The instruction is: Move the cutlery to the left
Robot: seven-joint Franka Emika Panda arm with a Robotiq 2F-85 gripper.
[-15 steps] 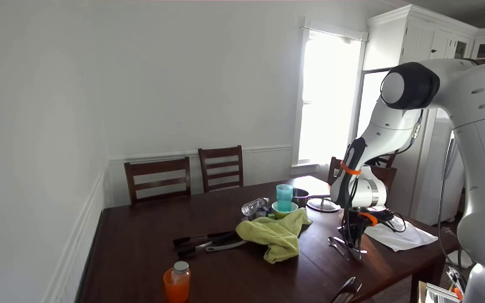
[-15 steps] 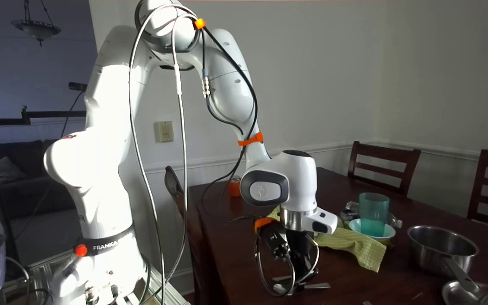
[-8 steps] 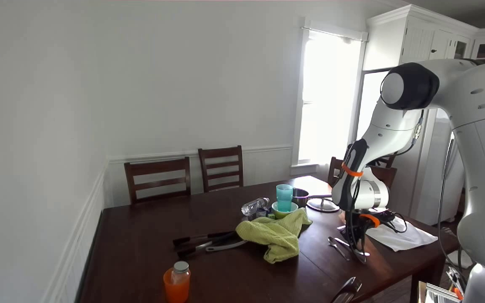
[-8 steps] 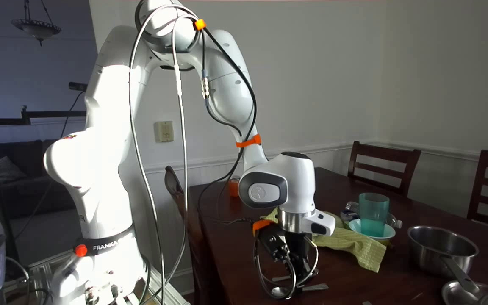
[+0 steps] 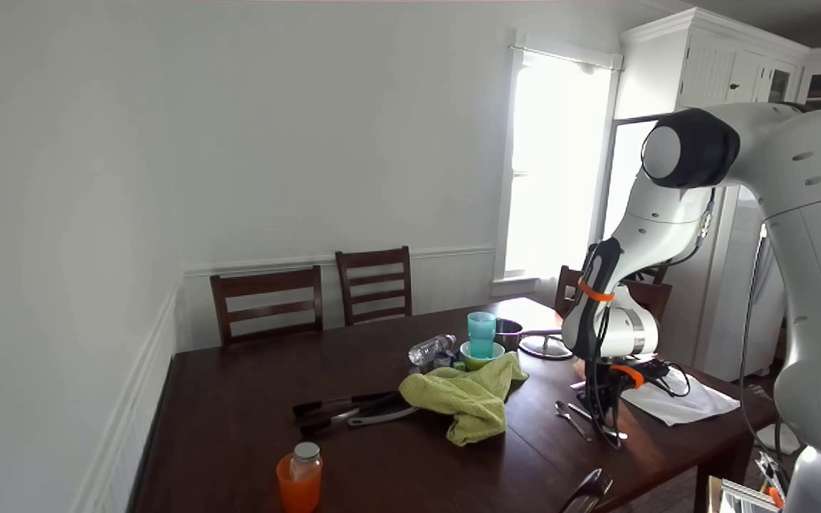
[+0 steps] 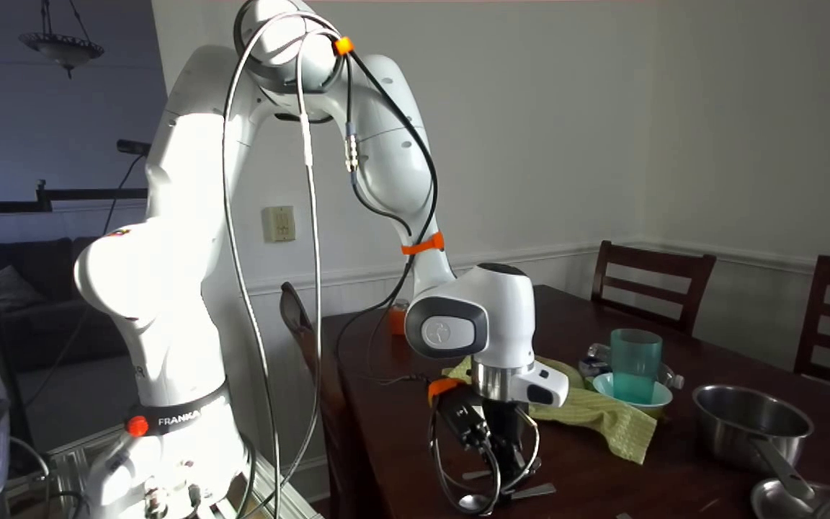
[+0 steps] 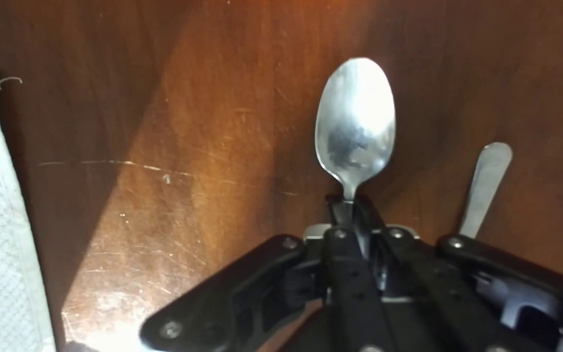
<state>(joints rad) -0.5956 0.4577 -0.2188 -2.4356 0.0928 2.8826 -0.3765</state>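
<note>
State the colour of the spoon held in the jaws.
Shiny silver; the spoon shows best in the wrist view.

Turquoise cup (image 6: 635, 360) in pale bowl (image 6: 604, 388)

The end effector (image 7: 351, 202) and spoon (image 7: 356, 117) have dipped slightly

Bare tabletop (image 7: 203, 122) beside spoon (image 7: 356, 117) — cloth (image 7: 0, 234), handle (image 7: 484, 189) flanking
</note>
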